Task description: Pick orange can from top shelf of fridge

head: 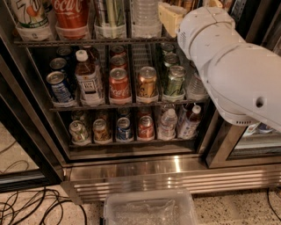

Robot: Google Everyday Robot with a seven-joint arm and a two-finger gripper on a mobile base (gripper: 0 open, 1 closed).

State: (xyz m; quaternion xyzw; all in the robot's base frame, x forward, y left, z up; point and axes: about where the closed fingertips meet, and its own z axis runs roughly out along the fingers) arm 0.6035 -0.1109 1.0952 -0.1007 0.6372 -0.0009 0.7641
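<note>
The fridge stands open in front of me with wire racks of drinks. The top shelf runs across the top of the view, with bottles and cans in clear cup holders. My gripper, cream coloured at the end of the big white arm, is at the right end of that shelf, just above its rail. A small piece of the orange can shows at the top edge right behind the gripper. The rest of it is hidden or cut off.
A shorter orange can stands between a red cola can and a green can on the middle rack. A lower rack holds small cans and bottles. A clear plastic bin sits on the floor, with cables at the left.
</note>
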